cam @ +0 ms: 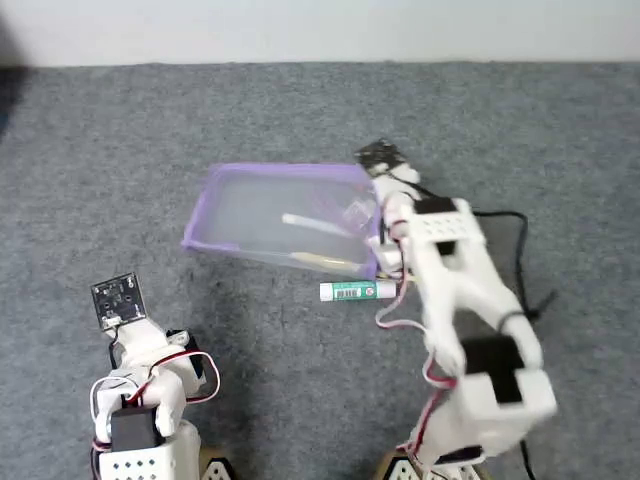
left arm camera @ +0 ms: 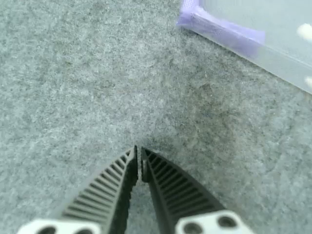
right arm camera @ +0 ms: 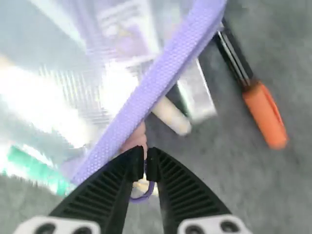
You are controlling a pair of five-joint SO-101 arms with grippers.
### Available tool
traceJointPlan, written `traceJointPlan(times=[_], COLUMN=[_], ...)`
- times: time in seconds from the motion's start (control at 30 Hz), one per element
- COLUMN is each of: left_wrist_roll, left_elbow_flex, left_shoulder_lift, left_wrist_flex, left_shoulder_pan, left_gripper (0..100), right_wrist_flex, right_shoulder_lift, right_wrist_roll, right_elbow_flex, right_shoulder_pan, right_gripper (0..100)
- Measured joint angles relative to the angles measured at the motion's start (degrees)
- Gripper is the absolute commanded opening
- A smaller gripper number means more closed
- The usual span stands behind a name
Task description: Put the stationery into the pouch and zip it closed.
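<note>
High view: one pouch [cam: 245, 205], maybe two pens [cam: 315, 224] under it.

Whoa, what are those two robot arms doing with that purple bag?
The right arm has its jaws shut just beside the purple edge of the clear pouch, at its end. A few stationery pieces are under it. A green glue stick and an orange-capped pen lie on the grey mat just outside it, so the packing isn't finished. The left arm sits off to the side, jaws shut over bare mat, holding nothing.
</note>
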Motion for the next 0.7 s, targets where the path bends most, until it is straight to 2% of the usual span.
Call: traceJointPlan(times=[0.17, 0.43, 0.57, 0.7], left_wrist_roll=[0.0, 0.0, 0.0, 0.0], left_elbow_flex=[0.0, 0.0, 0.0, 0.0], left_shoulder_lift=[0.0, 0.0, 0.0, 0.0], left_wrist_flex=[0.0, 0.0, 0.0, 0.0], left_shoulder_pan=[0.0, 0.0, 0.0, 0.0], left_gripper=[1, 1, 1, 1], right_wrist_flex=[3.1, 9.8, 14.0, 18.9], right_shoulder_lift=[8.2, 9.1, 9.1, 9.1], right_wrist_roll=[0.0, 0.0, 0.0, 0.0], right_elbow_flex=[-10.4, -19.0, -22.2, -27.1], right_shoulder_pan=[-7.1, -22.5, -25.5, -25.4], right_gripper=[2.8, 2.9, 3.3, 3.4])
